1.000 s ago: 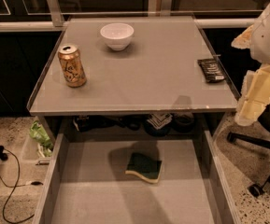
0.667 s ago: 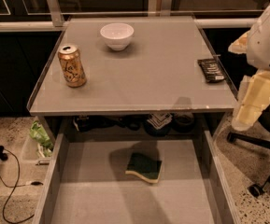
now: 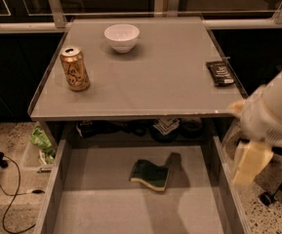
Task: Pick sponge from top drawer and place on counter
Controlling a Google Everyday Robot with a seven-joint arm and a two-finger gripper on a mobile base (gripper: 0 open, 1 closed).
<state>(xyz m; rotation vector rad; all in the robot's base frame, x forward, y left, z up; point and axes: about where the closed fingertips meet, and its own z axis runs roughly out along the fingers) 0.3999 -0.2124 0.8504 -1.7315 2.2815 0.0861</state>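
One small flat sponge (image 3: pixel 151 174), dark green over yellow foam, lies mid-floor in the wide shallow grey top drawer (image 3: pixel 101 206), which is pulled out from under the square grey counter (image 3: pixel 160 82), likely for reach from above. Green face up, long axis roughly left-right. The pale-yellow gripper (image 3: pixel 251 165) hangs outside the drawer's right wall, apart from the sponge; it is open.

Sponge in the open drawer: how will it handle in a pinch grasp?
The sponge shows foam under a scouring face, so probably light and squashy; it may bow when pinched. Lying flat on the top drawer floor, it shouldn't roll, though a push could slide it. The hand hangs by the drawer's right wall.
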